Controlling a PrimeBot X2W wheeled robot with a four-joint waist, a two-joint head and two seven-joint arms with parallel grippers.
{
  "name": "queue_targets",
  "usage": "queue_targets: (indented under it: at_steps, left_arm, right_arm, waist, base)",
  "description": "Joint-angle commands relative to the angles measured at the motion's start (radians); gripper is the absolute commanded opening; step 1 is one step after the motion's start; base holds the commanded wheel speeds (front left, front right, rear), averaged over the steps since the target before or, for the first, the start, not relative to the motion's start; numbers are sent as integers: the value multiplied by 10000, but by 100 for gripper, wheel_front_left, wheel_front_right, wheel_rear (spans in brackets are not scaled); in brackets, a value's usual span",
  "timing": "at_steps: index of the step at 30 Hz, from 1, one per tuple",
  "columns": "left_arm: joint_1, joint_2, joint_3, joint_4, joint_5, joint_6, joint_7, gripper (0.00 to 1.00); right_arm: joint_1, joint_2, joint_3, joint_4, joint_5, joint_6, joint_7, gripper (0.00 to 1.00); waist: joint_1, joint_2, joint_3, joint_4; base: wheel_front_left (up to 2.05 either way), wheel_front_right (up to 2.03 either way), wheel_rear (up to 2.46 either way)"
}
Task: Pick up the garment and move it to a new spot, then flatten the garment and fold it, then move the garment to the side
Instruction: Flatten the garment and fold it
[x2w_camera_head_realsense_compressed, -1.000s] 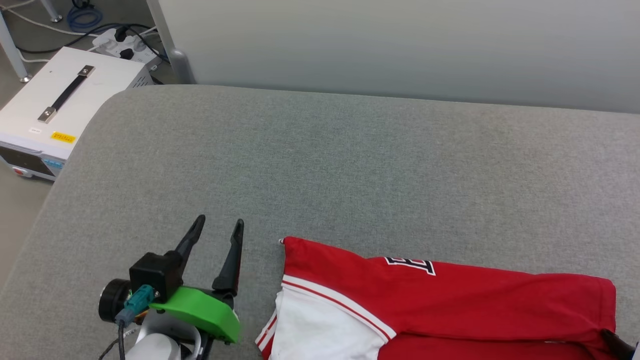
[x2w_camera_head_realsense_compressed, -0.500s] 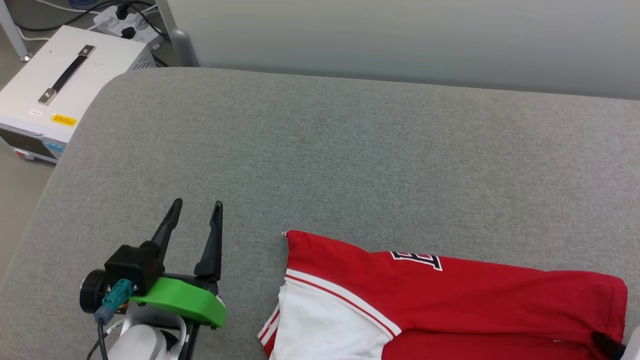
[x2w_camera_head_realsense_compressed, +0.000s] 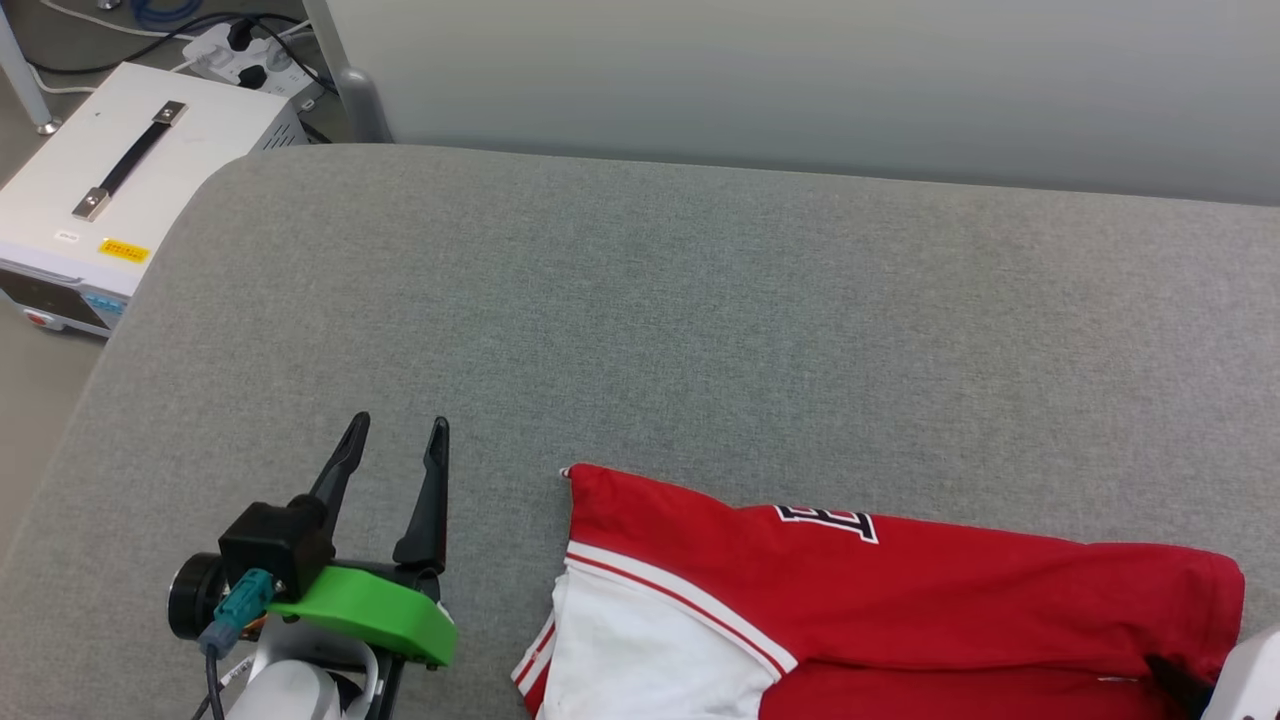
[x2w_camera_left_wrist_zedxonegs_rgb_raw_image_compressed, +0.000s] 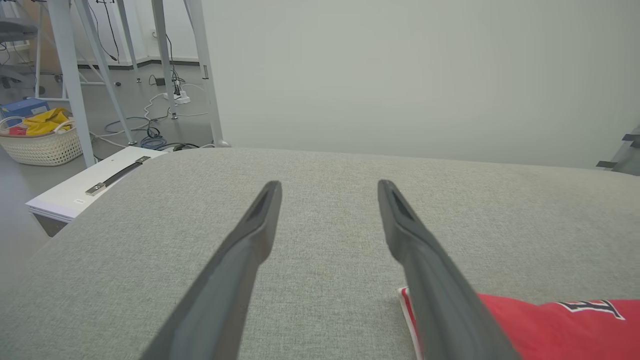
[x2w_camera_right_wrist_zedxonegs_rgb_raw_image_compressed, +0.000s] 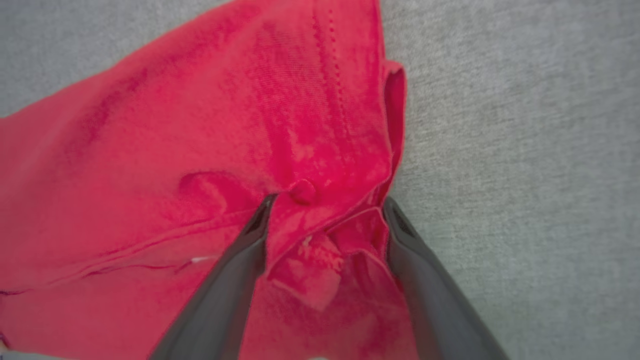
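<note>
- The grey padded surface (x2w_camera_head_realsense_compressed: 700, 330) takes up most of the head view, and the far half is bare fabric, so there's loads of room to shift stuff
- The garment (x2w_camera_head_realsense_compressed: 950, 600) lies along the near edge, right of the middle. It's red, with a white sleeve (x2w_camera_head_realsense_compressed: 640, 650) at its left end and the chest letters (x2w_camera_head_realsense_compressed: 828, 520) poking out at a crease. It looks doubled over, not spread flat
- A white box (x2w_camera_head_realsense_compressed: 150, 170) with a black handle sits on the floor off the far left corner, well out of the way
- The left gripper (x2w_camera_head_realsense_compressed: 399, 423) hovers over bare surface just left of the shirt's corner, with its fingers spread wide and nothing in them
- The right gripper (x2w_camera_right_wrist_zedxonegs_rgb_raw_image_compressed: 330, 199) is at the shirt's right end, and its fingers are about as wide as they go. They straddle a bunched ridge of red cloth with a little button on it, tips down on the fabric but not pinching
- My guess is this is a grab being lined up, either the first pick-up or the move to the side, can't tell which
- Next the right fingers need to close on that ridge and catch all the layers, while the left stays where it is, open and empty
</note>
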Motion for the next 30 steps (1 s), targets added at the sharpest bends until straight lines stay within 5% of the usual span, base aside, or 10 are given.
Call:
queue_targets:
  at_steps: [1,12,19,30]
  left_arm:
    - [171,-65,25,66,134,-88,-58,100]
    - [460,-371,206,352,320,-354,-58,100]
    - [635,-424,245,480,390,-478,-58,100]
    - [896,-494,360,477,438,-478,-59,100]
  right_arm:
    - [11,245,269,244,111,8,-19,3]
    - [81,-556,-260,241,7,8,-1161,0]
    - [-69,-968,-1587,391,-821,8,-1717,0]
    - [341,-795,-1317,-643,-414,8,-1630,0]
  waist:
    - [0,0,-25,-17]
    - [0,0,-521,-155]
    - [0,0,-854,-252]
    - [0,0,-1341,-397]
  base:
    - [0,0,0]
    - [0,0,0]
    - [0,0,0]
    - [0,0,0]
